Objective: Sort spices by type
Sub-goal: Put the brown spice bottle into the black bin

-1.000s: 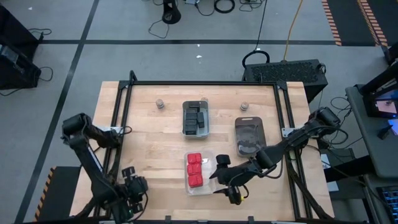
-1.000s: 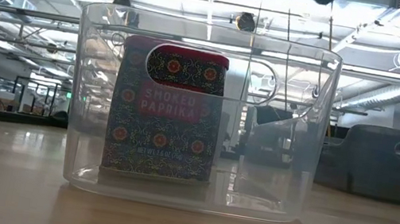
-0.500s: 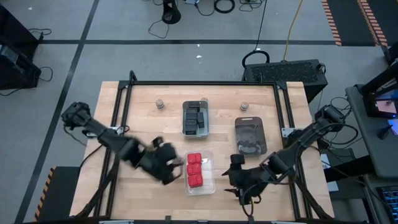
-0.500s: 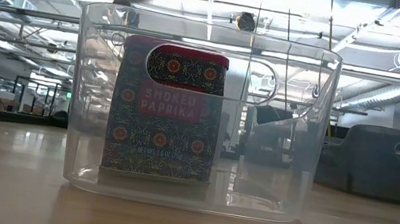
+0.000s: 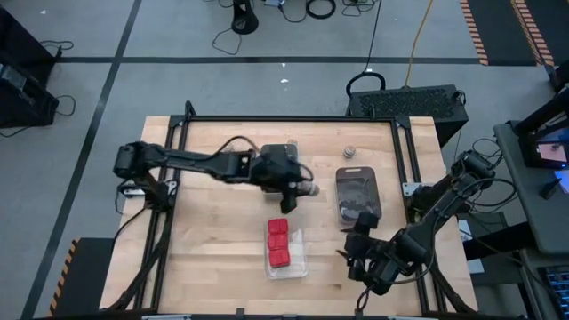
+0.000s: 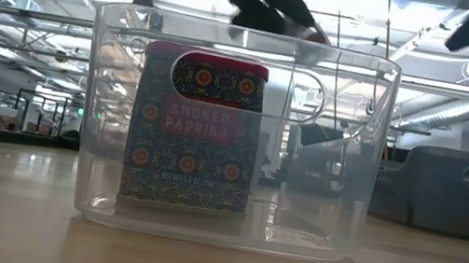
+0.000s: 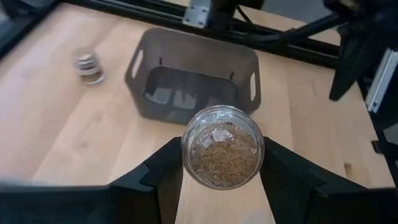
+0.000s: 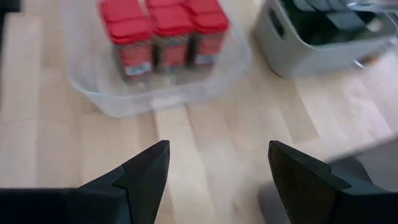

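Left claw [image 7: 221, 163]: its two dark fingers [image 7: 163, 171] are closed on either side of a small round jar [image 7: 222, 146], held partly open by the jar's width. The jar is clear glass, seen end-on, filled with tan-brown granules. In the overhead view the same claw [image 5: 300, 191] hangs over the middle of the wooden table [image 5: 209, 231], between the grey tray [image 5: 266, 153] and the dark smoky tray [image 5: 358, 194], and the jar [image 5: 308, 189] shows at its tip.

Beyond the held jar, the left wrist view shows the dark smoky tray [image 7: 193, 74], open-topped with a handle slot at each end, and a second round jar [image 7: 89, 65] standing alone on the wood beside it. The overhead view places this second jar [image 5: 350, 152] near the table's far edge.

Right claw [image 8: 216, 168]: fingers spread wide, holding nothing. It hovers over bare wood near the table's front right corner [image 5: 360, 260].

Ahead of it stands a clear plastic tray [image 8: 155, 93] holding red-lidded blocks [image 8: 163, 25] set close together in rows; overhead they appear as a red column [image 5: 279, 243]. The level view shows one block's patterned label reading "Smoked Paprika" [image 6: 194, 128] through the clear tray wall [image 6: 333, 166]. Dark grey blocks [image 8: 323, 18] fill the grey tray.
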`<state>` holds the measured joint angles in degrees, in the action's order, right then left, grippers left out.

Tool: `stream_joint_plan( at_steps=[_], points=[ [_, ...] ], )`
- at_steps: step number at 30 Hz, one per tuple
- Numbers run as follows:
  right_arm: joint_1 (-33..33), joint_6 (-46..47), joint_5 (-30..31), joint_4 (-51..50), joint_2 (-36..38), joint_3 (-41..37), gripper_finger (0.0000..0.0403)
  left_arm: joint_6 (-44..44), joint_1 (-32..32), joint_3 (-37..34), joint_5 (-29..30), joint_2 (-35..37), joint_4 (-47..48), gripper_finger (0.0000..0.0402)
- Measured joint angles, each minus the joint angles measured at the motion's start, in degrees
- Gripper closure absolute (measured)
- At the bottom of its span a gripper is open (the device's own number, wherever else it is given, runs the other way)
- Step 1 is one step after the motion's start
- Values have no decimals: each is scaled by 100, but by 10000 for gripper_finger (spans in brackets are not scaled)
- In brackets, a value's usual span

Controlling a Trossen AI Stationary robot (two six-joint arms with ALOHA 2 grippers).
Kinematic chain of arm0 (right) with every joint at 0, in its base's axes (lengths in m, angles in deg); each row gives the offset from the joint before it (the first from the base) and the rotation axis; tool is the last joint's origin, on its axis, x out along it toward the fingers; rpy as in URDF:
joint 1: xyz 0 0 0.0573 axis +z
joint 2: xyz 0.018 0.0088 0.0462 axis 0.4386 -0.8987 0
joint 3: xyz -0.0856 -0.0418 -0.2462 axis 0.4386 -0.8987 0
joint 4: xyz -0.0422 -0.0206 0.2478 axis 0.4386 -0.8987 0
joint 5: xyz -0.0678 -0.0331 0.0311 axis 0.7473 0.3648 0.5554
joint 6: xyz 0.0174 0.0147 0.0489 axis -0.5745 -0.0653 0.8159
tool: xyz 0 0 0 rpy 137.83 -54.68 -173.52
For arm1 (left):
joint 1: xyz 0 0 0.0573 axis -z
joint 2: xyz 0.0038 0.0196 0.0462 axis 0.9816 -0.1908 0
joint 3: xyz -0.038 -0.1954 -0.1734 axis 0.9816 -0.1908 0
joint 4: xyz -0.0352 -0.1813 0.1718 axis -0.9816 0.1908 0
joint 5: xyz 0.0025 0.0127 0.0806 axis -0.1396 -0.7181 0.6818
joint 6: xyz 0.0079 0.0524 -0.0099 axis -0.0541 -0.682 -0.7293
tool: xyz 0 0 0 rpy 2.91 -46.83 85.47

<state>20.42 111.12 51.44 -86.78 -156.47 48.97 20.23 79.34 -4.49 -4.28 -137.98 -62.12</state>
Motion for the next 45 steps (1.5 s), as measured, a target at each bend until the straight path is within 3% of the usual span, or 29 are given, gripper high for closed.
stream_joint_plan(
  at_steps=[7,14,25,34,45],
  points=[
    [314,1536,404,-1157,-2,1,145,-762,-410,1318,-747,-1207,-83,218],
    [330,2921,311,-2316,-2,0,145,-1613,-511,3211,-830,-2525,942,218],
    [1098,4772,316,-4004,92,0,145,-2018,-564,4410,-832,-3928,992,218],
    [1405,4871,924,-3997,213,0,145,-2363,-689,5733,-616,-4887,1406,218],
    [1405,4860,925,-3995,214,0,145,-2350,-886,5718,-558,-4869,2135,218]
  ],
)
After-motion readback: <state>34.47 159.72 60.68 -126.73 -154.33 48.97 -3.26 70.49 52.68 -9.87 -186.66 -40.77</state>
